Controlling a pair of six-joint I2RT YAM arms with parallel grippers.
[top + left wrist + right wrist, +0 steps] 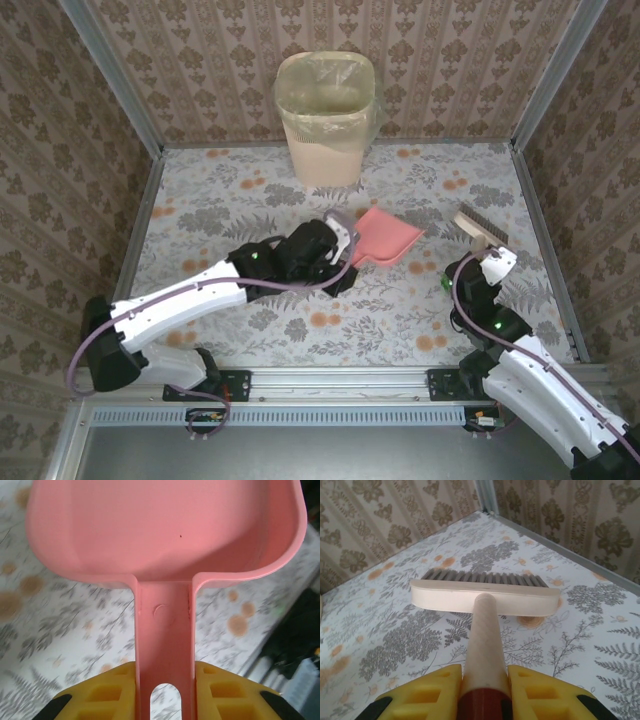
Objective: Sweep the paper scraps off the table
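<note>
Pink dustpan [165, 530] clamped in the left fingers [100, 695], wooden brush [485, 597] in the right fingers [427, 692], both over the table [410, 640].

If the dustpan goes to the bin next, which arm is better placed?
Left, likely: the left gripper is shut on the dustpan by its handle, near the bin; the right gripper holds the brush farther to the side.

We see brown damask-patterned walls [200, 60] on three sides, joined at the back corners by grey metal posts [108, 70]. A beige bin [325, 130] lined with a clear bag stands against the back wall. Light falls soft and even.
</note>
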